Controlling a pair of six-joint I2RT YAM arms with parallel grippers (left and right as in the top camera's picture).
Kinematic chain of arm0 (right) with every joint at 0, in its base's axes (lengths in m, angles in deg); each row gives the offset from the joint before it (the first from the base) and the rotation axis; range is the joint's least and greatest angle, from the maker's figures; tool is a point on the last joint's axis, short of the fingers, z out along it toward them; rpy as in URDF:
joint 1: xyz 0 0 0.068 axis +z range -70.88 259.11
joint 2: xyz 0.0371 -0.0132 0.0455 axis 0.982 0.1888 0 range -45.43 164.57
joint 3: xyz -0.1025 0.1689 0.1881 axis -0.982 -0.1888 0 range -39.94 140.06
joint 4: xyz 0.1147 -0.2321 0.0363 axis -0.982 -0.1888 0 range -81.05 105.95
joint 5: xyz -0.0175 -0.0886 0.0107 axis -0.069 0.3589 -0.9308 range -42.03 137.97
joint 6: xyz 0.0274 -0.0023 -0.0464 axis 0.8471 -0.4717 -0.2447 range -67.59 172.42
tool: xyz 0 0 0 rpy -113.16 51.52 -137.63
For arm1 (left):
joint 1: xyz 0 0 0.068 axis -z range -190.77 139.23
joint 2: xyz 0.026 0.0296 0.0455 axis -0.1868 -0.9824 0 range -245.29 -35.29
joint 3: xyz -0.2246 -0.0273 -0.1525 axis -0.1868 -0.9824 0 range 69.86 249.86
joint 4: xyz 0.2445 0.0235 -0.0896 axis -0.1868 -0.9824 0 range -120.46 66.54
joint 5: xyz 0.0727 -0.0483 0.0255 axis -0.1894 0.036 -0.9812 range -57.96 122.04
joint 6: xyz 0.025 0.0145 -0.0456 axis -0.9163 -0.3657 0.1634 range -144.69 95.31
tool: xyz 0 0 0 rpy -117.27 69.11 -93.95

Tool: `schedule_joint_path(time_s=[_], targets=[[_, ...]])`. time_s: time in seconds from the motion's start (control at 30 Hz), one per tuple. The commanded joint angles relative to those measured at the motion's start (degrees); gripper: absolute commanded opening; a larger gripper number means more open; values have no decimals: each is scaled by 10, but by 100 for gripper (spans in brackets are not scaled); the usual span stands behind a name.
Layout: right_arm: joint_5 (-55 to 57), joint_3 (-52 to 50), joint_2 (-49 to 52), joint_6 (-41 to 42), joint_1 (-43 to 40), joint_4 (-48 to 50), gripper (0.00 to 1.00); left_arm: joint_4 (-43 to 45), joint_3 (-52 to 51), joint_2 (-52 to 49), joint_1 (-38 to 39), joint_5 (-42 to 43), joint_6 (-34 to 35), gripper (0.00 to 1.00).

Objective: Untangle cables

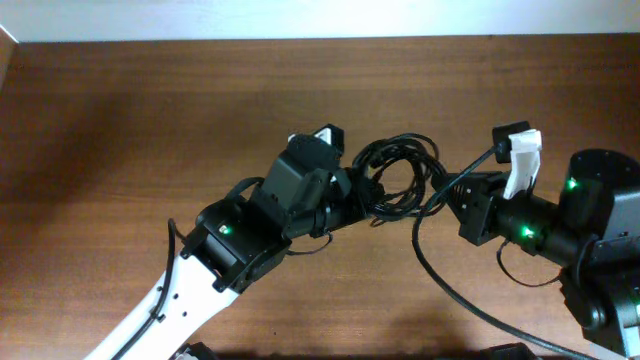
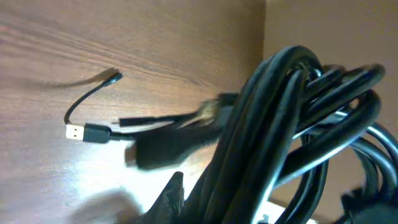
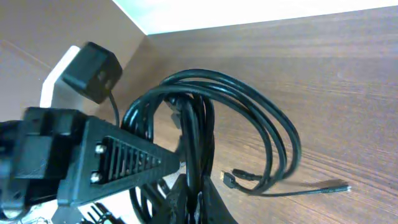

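The cables (image 1: 400,172) hang as one black coiled tangle above the middle of the wooden table. My left gripper (image 1: 358,195) holds the tangle's left side. In the left wrist view only one fingertip (image 2: 176,190) shows, pressed against the thick bundle (image 2: 280,124). My right gripper (image 1: 447,190) is at the tangle's right side. In the right wrist view its fingers (image 3: 194,194) are shut beside the coil (image 3: 249,118). A loose silver USB plug (image 2: 76,132) and a thin tail with a small plug (image 2: 115,77) hang above the table.
The wooden table (image 1: 150,120) ends at a pale strip along the far side (image 1: 300,15). A thicker black arm cable (image 1: 440,280) curves toward the front edge. The left arm's black body (image 3: 93,162) fills the left of the right wrist view.
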Motion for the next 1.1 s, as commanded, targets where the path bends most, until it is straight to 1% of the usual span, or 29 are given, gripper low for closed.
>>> schedule_joint_path(time_s=[0.0,0.07,0.13,0.17,0.2,0.27,0.3,0.33,0.37,0.4,0.43,0.47,0.5,0.53,0.57,0.63,0.73,0.8,0.83,0.87,0.9,0.93,0.97,1.07], targets=[[40,8,-28,22,-2,3,4,-7,4,2,-23,-70,93,0],[73,8,-39,55,-2,3,4,-10,3,2,-43,-70,120,0],[99,8,-47,81,-2,3,4,-12,4,2,-49,-70,126,0],[124,8,-53,113,-2,2,4,-14,4,2,-48,-74,137,0],[125,8,-56,117,-2,1,4,-13,4,2,-48,-75,137,0],[134,8,-55,116,-2,-22,4,-13,4,2,-48,-73,132,0],[134,8,-55,104,-2,-32,4,-13,4,2,-48,-72,92,0],[134,8,-55,84,-2,-36,34,-13,4,2,-48,-72,43,0],[134,8,-55,77,-2,-37,62,-11,4,2,-48,-67,9,0],[134,8,-55,77,-2,-36,71,0,4,2,-48,-51,-40,0],[136,8,-55,77,-2,-36,76,12,4,2,-48,-30,-86,0],[136,8,-55,77,-2,-36,77,29,4,2,-48,0,-143,0],[136,8,-55,75,-2,-36,77,39,4,2,-48,17,-175,0],[136,8,-55,62,-2,-36,77,50,4,2,-48,49,-229,0],[123,8,-55,38,-2,-35,77,52,4,2,-48,64,-246,0],[57,8,-55,-21,-2,-27,77,54,4,2,-48,74,-259,0],[25,8,-55,-41,-2,-23,77,68,4,2,-48,116,-260,0],[-38,8,-49,-74,-2,-16,77,83,4,2,-48,144,-260,0],[-50,8,-42,-77,-2,-16,77,95,4,2,-48,169,-260,0],[-59,8,-31,-77,-2,-16,62,99,4,2,-48,176,-260,0],[-74,8,-24,-77,-2,-16,37,99,4,2,-48,176,-260,0],[-82,8,-16,-77,-2,-16,24,99,4,2,-48,176,-260,0],[-82,8,-9,-77,-2,-16,4,98,4,2,-48,179,-260,0],[-81,8,-8,-77,-2,-16,4,97,4,2,-48,167,-259,0]])
